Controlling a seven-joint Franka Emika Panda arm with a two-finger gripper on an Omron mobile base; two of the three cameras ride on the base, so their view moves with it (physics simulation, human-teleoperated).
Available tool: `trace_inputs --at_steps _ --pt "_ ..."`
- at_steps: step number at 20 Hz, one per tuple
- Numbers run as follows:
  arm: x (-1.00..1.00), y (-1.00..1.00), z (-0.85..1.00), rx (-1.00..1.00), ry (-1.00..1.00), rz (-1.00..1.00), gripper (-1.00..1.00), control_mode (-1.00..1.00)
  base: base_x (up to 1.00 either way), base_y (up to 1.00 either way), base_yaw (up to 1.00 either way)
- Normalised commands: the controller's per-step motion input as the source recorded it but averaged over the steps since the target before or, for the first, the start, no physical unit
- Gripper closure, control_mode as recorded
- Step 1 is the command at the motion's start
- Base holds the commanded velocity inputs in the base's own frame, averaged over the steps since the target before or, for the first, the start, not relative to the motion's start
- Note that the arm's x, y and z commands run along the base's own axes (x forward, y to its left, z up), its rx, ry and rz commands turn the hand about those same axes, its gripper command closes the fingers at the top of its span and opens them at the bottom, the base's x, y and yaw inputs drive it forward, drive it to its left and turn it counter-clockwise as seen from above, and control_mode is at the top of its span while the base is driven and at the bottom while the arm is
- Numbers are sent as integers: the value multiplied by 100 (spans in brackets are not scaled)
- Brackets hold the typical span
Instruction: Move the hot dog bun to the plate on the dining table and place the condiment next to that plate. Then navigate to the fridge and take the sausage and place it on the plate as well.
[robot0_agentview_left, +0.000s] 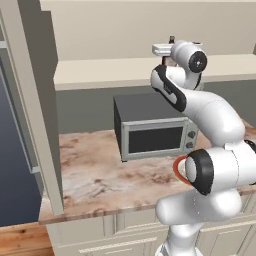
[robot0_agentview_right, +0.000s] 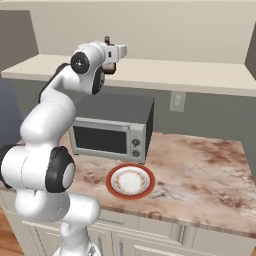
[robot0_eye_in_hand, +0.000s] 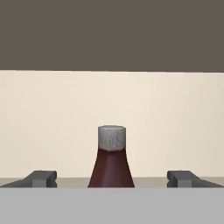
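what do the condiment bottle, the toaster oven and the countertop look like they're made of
Condiment bottle: probably glass or glossy plastic, smooth dark reddish-brown body with a matte grey cap.
Toaster oven: looks like brushed metal, silver-grey front and dark top, with a dark glassy door.
Countertop: looks like polished marble or stone, beige with reddish-brown veining.
All rendered, so these are guesses.

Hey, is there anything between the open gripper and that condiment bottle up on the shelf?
Nothing visible. In the hand view the condiment stands centred straight ahead of the open gripper, with a fingertip on each side and bare space between them and the bottle. Behind it is just the pale wall.
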Motion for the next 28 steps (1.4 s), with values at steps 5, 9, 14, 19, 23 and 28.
trace_inputs --at_steps 5,9,14,19,23,28 --pt "16 0 -11 0 0 0 -100 -100 0 0 0" --pt "14 0 -6 0 0 0 100 -100 0 0 0" --pt "8 -2 -1 0 0 0 100 -100 0 0 0" --pt "2 0 -1 0 0 0 100 -100 0 0 0" --pt "0 0 0 0 0 0 100 -100 0 0 0" --pt "-19 0 -1 0 -4 0 100 -100 0 0 0"
